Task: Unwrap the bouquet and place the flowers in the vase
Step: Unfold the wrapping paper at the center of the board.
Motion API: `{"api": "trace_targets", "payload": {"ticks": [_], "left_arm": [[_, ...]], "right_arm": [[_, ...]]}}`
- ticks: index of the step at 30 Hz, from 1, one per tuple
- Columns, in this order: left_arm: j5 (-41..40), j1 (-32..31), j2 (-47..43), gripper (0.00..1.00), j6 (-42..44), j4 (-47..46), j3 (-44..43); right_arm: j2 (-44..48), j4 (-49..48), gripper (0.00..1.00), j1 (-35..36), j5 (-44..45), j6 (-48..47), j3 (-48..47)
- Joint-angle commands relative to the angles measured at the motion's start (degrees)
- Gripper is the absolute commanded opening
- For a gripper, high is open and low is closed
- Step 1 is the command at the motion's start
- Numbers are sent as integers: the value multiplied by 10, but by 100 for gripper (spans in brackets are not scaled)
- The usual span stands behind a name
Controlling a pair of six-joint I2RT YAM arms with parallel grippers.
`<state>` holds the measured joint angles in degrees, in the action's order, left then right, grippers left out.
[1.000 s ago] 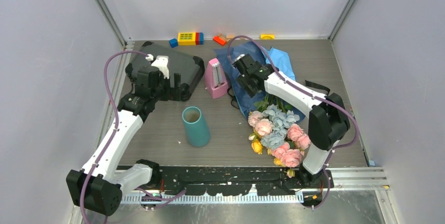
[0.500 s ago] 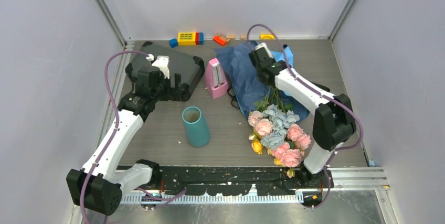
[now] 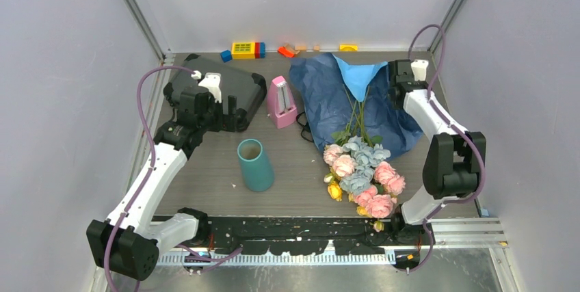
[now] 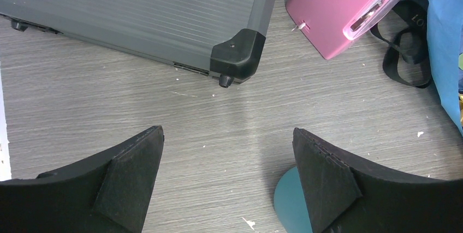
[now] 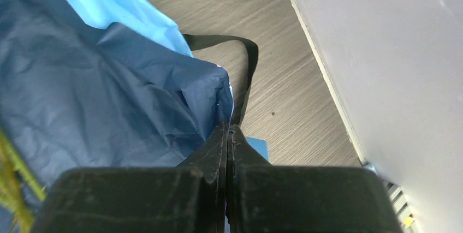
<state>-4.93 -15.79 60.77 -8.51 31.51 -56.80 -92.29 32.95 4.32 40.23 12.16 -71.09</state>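
- The left gripper [image 4: 227, 135] hangs empty with its jaws wide apart, just beside a ribbed grey hard case [image 3: 229, 87].
- The teal tapered vase [image 3: 255, 165] stands upright near mid-table, in front of a pink pyramid metronome [image 3: 281, 100].
- The lettering on a black ribbon [image 4: 404, 47] is cut off and unreadable.
- Pink, pale-blue and yellow artificial flowers [image 3: 361, 169] lie with their stems on the spread blue paper wrap [image 3: 325, 97].
- The right gripper [image 5: 226, 129] is clamped on the wrap's edge.

The vase [image 3: 254, 164] stands centre-left on the desk [image 3: 205, 176] — case [image 3: 217, 90] upper left, metronome [image 3: 281, 100] right of it; the wrap [image 3: 321, 97] spreads upper right, flowers [image 3: 360, 165] below.
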Motion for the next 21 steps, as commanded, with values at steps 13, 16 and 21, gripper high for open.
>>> {"api": "trace_targets", "payload": {"ticks": [13,16,21], "left_arm": [[-8,-5,-15,91,2,-23,2],[-7,-5,-15,91,2,-24,2],[-7,-6,-16,91,2,-24,2]], "right_arm": [[-53,-39,41,-149,29,50,-19],[-18,-15,65,-149,29,51,-31],[63,20,71,-148,-54,68,-63]]}}
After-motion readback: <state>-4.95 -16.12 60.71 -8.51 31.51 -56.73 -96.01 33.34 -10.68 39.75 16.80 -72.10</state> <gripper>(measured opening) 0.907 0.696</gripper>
